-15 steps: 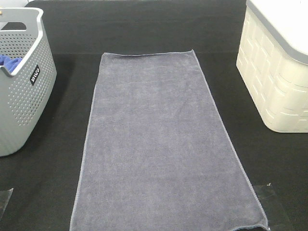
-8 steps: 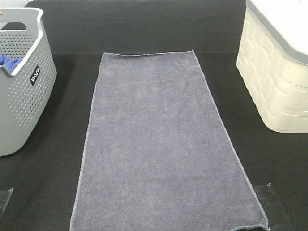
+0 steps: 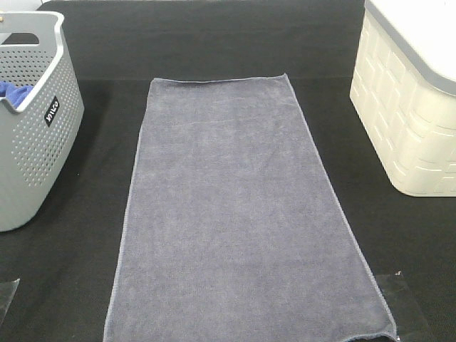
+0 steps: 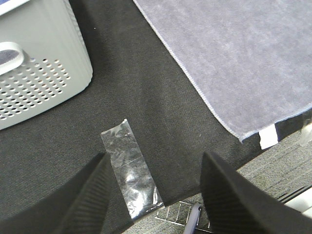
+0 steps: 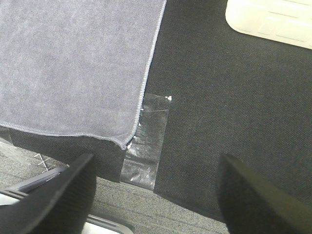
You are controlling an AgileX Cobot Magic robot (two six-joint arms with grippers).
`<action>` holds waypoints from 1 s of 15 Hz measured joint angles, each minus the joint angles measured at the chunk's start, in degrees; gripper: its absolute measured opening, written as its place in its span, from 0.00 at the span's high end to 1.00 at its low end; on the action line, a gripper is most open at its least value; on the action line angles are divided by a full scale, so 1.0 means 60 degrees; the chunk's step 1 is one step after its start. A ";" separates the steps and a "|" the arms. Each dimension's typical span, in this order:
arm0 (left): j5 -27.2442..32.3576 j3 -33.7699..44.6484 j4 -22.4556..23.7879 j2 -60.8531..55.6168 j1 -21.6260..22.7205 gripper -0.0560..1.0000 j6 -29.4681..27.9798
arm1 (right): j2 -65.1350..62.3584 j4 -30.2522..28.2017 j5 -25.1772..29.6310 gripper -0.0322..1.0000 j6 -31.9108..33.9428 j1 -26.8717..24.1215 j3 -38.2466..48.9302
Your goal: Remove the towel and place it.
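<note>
From where I sit, the biggest thing on the desk [image 3: 214,50] is the towel [image 3: 235,214], spread flat and lengthwise down the middle of the black cloth, its near end running right to the desk's front edge, between the two containers and touching neither. I judge it soft and light, limp as soon as it is lifted, with a nap that should give the pads some purchase; it will sag and drag if taken by one point only, so I would take it at the two near corners, one per hand, where the stitched hem gives a firmer bite. The left wrist view shows the near left corner with a small white tag [image 4: 267,136] just beside it. Next in size, the cream basket [image 3: 410,100] stands well to the right under a grey-rimmed lid, so I cannot see inside it. The grey perforated basket [image 3: 32,128] stands to the left, open-topped, with a bright blue cloth [image 3: 13,90] showing over its rim. Strips of clear tape [image 5: 148,141] lie on the desk by each near corner. My left hand [image 4: 156,195] hangs above the front edge with its fingers spread wide and nothing between them; my right hand [image 5: 156,195] is likewise wide open and empty, near the towel's right corner.
</note>
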 joint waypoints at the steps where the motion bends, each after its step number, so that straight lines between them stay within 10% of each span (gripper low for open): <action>1: 0.0000 0.0000 0.0000 0.0000 0.0000 0.44 0.0000 | 0.0000 0.0000 0.0000 0.33 0.0000 0.0000 0.0000; 15: 0.0000 0.0000 -0.0029 0.0000 0.0000 0.44 0.0000 | 0.0000 0.0000 0.0000 0.33 0.0000 0.0000 0.0000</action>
